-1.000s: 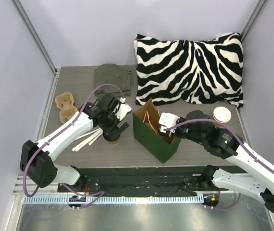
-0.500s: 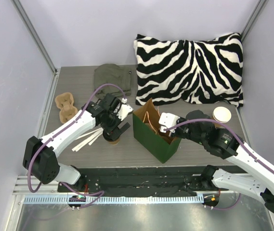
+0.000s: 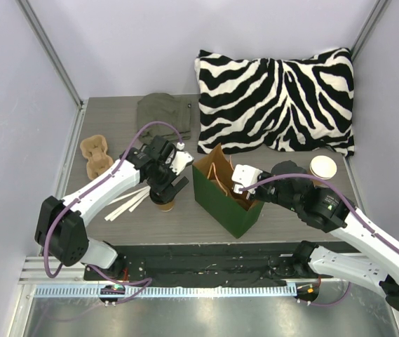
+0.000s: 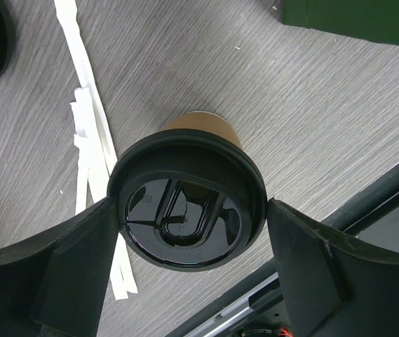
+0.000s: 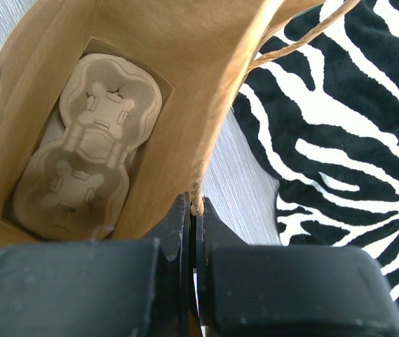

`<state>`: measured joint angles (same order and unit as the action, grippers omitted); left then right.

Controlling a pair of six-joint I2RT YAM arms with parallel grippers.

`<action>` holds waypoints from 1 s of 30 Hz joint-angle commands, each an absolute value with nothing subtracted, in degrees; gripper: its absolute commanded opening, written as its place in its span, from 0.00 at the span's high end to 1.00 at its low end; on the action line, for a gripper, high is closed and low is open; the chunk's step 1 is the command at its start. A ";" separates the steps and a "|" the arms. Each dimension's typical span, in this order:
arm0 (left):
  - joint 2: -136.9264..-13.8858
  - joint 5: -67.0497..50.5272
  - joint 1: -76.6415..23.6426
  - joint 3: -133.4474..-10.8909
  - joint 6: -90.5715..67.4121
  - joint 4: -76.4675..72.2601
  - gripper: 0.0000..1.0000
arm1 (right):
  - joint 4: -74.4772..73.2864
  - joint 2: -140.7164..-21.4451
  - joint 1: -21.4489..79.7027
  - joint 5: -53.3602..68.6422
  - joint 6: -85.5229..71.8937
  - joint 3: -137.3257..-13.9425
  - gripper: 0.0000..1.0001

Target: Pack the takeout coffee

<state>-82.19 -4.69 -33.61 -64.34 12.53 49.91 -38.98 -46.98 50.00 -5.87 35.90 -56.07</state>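
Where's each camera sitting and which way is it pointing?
Top external: above and behind the arms, facing down at the table; both arms show.
Left wrist: looks down on the takeout coffee, own fingers flanking its lid.
Right wrist: looks down into the green bag, own fingers shut on its rim.
Shared: top and right wrist both show bag and zebra pillow.

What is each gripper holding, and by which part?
Right gripper pinches the bag at its top edge. Left gripper straddles the takeout coffee at its lid; no clear grip.
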 commanded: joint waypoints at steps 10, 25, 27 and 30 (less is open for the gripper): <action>-78.58 -5.27 -33.49 -64.16 12.22 49.22 0.22 | -38.67 -46.67 49.75 -5.71 35.95 -57.39 0.99; -75.06 -2.90 -33.66 -75.22 13.27 54.75 0.22 | -38.15 -47.37 49.75 -5.01 35.86 -58.18 0.99; -74.80 -2.55 -33.66 -80.38 12.92 57.03 0.23 | -37.79 -47.46 49.75 -4.92 35.77 -58.71 0.99; -74.79 -2.90 -33.66 -88.73 11.78 60.72 0.22 | -37.44 -47.55 49.75 -4.83 35.68 -59.24 0.99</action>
